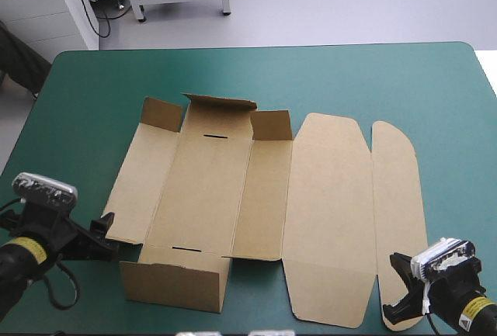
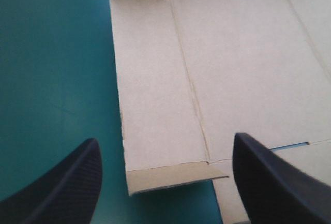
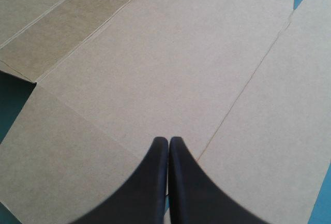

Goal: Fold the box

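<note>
Box (image 1: 256, 196): brown cut sheet across the middle of the high view, mostly flat on the teal-green tabletop (image 1: 78, 95).
Raised parts: near end wall (image 1: 175, 278) stands up at lower centre-left. The far flaps (image 1: 220, 111) at upper centre are half lifted.
Left end effector (image 2: 165, 137): lower left of the high view, black fingers wide apart and holding nothing. The near corner of the left side panel (image 1: 140, 181) lies just ahead.
Right end effector (image 3: 169, 140): lower right of the high view, fingers pressed together to one point. It sits over the crease between lid panel (image 1: 330, 219) and tuck flap (image 1: 397, 196). You can tell it doesn't touch the board.
Handling: probably light and stiff, bending only along its scored creases. It's likely to skate on the cover if you push from one side.
Where to hold: take the left side panel by its free outer edge and hinge it up. Pinch lightly, since the edges look easy to crush.
</note>
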Controlling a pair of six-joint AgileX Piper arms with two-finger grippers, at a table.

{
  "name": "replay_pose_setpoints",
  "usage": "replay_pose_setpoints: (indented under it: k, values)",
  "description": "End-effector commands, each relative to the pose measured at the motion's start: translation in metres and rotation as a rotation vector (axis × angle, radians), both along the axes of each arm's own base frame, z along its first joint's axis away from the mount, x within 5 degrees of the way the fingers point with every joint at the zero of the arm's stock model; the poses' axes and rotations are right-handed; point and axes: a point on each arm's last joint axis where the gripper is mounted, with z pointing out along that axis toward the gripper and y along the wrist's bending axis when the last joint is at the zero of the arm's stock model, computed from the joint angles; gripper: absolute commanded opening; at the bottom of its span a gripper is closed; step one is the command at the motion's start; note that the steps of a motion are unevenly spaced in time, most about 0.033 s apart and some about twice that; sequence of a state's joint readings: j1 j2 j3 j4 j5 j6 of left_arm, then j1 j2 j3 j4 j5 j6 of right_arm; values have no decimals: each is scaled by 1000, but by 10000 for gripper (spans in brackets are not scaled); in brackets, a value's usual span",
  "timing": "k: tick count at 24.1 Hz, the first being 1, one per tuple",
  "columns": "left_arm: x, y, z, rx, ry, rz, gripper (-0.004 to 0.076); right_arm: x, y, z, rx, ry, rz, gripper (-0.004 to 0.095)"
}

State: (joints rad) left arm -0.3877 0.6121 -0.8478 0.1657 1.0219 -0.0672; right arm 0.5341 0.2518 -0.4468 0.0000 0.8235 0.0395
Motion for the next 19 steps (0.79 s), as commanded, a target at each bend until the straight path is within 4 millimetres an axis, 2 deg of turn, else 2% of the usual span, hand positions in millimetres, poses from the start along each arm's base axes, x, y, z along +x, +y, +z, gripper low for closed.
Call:
replay_pose_setpoints:
  k: [1, 7, 9, 13, 19]
  values:
    - [28, -5, 9, 55, -9, 42, 498, 3, 1, 13, 36, -77, -1, -15]
    - [88, -21, -3, 176, 129, 84, 497, 3, 2, 13, 40, -74, 0, -15]
    - [109, -6, -1, 176, 157, 190, 482, 2, 2, 13, 44, -72, 1, -15]
    - [125, 24, -4, 132, 212, 295, 474, 2, 2, 13, 54, -69, 4, -15]
    - [143, 57, -27, -145, 347, 218, 474, 2, 3, 13, 57, -66, 5, -15]
